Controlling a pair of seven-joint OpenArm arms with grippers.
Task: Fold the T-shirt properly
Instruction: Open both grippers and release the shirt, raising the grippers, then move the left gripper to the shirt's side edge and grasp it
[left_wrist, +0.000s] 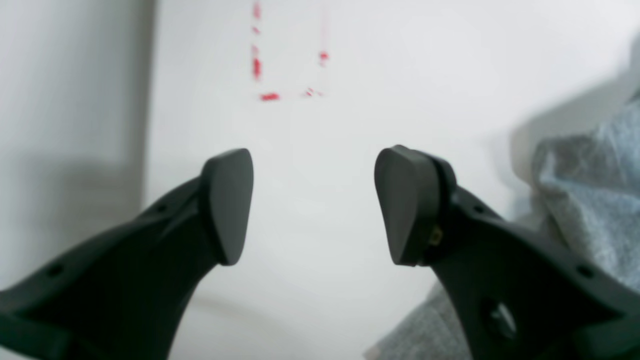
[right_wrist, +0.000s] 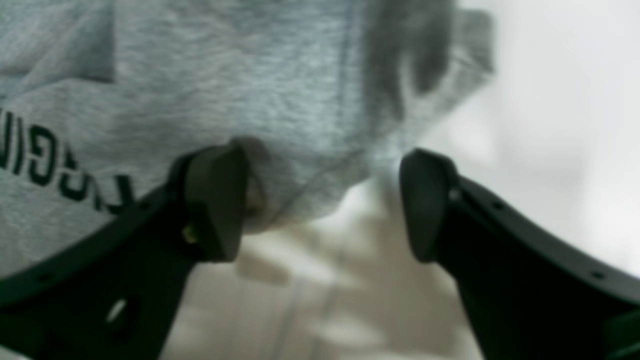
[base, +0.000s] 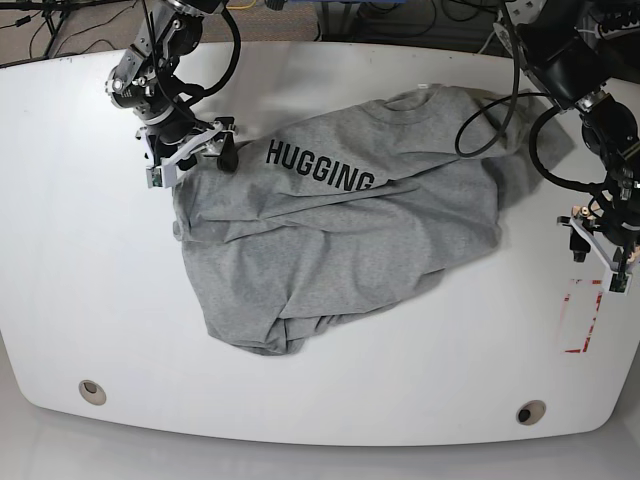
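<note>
We record one grey T-shirt (base: 340, 250), crumpled and partly folded over itself, lying mid-table (base: 80, 260), its "HUGGING" lettering (base: 318, 168) facing up. Right gripper (right_wrist: 320, 205): at the shirt's sleeve edge, fingers (right_wrist: 215, 200) spread apart, cloth between them but not pinched. Left gripper (left_wrist: 314, 205): over bare table beside the shirt, fingers (left_wrist: 227, 205) apart, holding nothing. Red marks (base: 582, 318) nearby.
</note>
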